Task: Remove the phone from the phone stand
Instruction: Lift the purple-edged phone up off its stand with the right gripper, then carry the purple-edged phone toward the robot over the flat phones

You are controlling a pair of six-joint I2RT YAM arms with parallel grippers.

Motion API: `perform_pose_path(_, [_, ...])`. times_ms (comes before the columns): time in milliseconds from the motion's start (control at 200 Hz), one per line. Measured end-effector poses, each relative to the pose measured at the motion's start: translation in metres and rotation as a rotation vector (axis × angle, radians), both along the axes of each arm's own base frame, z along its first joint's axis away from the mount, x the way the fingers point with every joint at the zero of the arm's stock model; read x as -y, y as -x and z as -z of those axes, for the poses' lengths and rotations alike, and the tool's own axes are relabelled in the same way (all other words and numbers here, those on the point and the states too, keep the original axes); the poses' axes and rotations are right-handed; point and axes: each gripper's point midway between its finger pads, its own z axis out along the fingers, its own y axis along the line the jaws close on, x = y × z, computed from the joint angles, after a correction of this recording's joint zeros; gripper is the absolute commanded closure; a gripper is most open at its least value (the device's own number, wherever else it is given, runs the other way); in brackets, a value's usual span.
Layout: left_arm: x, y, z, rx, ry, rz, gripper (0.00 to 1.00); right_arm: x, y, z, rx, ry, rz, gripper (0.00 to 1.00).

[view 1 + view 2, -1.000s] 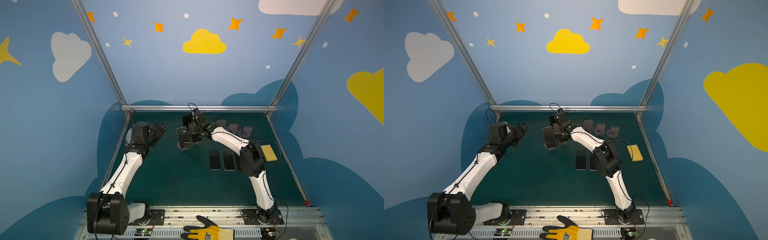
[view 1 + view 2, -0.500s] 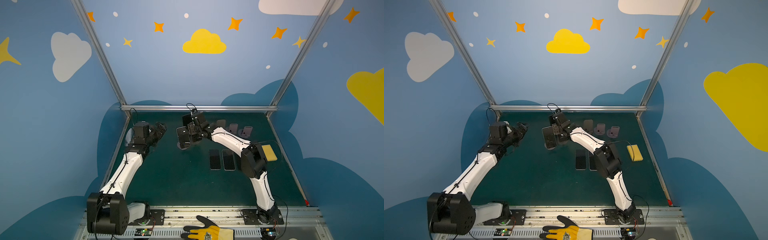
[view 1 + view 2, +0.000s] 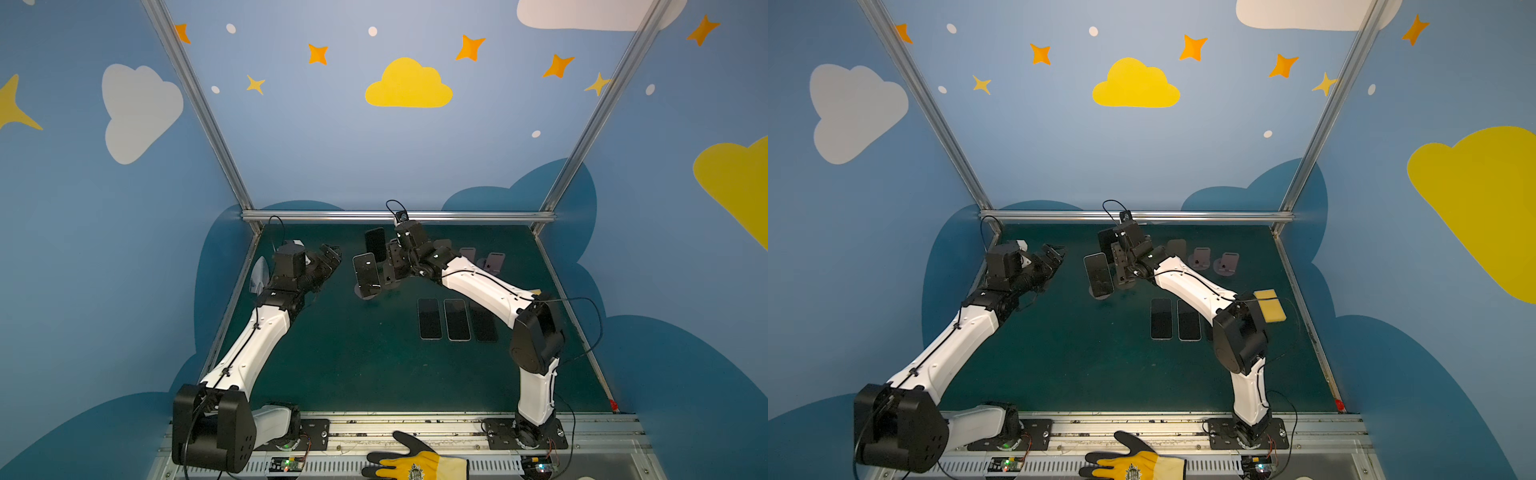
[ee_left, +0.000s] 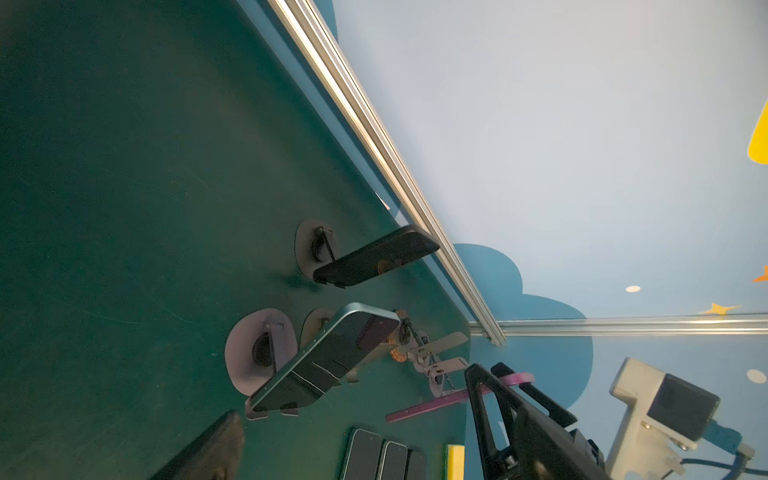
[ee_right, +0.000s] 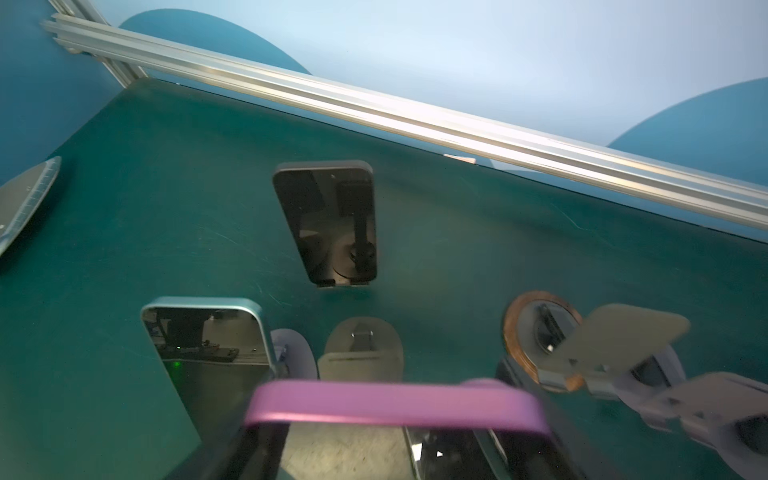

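**Asker:** Seen from above, how are your arms set?

**Me:** In both top views my left arm runs from its near-left base toward the far left of the table point(image 3: 353, 374), with the wrist raised. My left gripper point(image 3: 330, 257) hangs over bare mat with its jaws spread wide, and there is nothing between them. My right arm rises from the near-right base, folds at the elbow and reaches left across the middle. That puts my right gripper point(image 3: 392, 266) at the far centre, just right of the teal phone point(image 3: 366, 270), which leans on its own stand. A black phone point(image 3: 375, 244) stands farther back, and the flat phones point(image 3: 429, 318) lie side by side nearer, beside my forearm.

**Asker:** And the phone you're after?

**Me:** From up there my own wrist and fingers hide it.

**Asker:** What does your left wrist camera show?

**Me:** It looks across at my right gripper. The purple phone point(image 4: 432, 405) appears edge-on, and my black right fingers point(image 4: 480, 399) are closed on one end of it. The teal and black phones tilt back on their stands nearby.

**Asker:** And your right wrist camera?

**Me:** The purple phone's edge point(image 5: 395, 405) runs straight across between my two fingers, which are clamped on it. Just beyond it sits the empty stand point(image 5: 361, 353) with its back plate bare, so the phone is off the stand and in my grip. The teal phone is just to the left, the black phone is farther off, and a copper-ringed stand point(image 5: 540, 328) is to the right.
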Motion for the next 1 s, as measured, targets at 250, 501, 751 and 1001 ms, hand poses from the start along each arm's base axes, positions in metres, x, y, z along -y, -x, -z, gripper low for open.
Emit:
perform_pose_path(250, [0.030,0.008,-0.001,0.006,-0.003,0.079,0.00,0.023,0.020,0.027,-0.053,0.034,0.047,0.37])
perform_pose_path(501, [0.047,0.014,-0.001,0.004,0.006,0.128,0.00,0.034,0.047,0.014,-0.058,0.012,0.068,0.38])
perform_pose_path(751, [0.031,0.016,-0.017,0.046,0.003,0.092,0.00,0.038,0.075,-0.006,-0.051,-0.004,0.063,0.39])
perform_pose_path(1001, [0.013,0.014,-0.026,0.071,-0.003,0.033,0.00,0.026,0.100,0.007,-0.100,-0.004,0.034,0.40])
